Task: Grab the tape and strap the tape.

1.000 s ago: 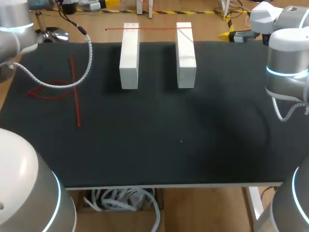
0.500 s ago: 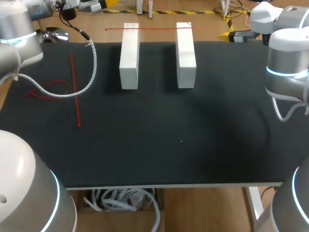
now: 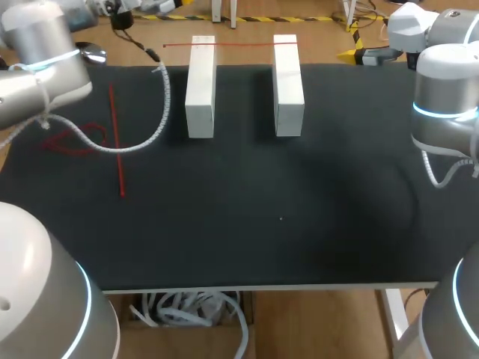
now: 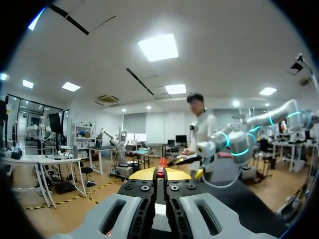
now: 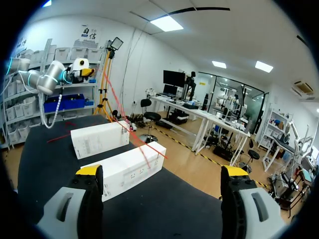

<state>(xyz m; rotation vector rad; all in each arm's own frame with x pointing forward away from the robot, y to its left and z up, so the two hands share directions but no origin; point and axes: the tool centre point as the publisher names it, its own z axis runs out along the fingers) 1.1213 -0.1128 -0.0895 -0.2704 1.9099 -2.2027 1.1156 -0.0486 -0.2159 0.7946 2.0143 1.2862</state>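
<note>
Red tape [image 3: 239, 45] spans the far ends of two white blocks [image 3: 200, 90]. The left hand [image 4: 160, 173], closed, pinches a red sliver, seemingly its end; the right hand [image 5: 162, 172] gapes empty. Grab likely done, strapping unfinished.

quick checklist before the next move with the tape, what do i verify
1. Left claw shut on tape: ok, red shows between its tips.
2. Right claw open: ok.
3. Left block and right block lying parallel, apart: ok.
4. Tape across both blocks' far ends: ok.
5. Tape taut from claw to blocks: cannot tell.
6. Cable clear of left block: cannot tell, it hangs close.
</note>
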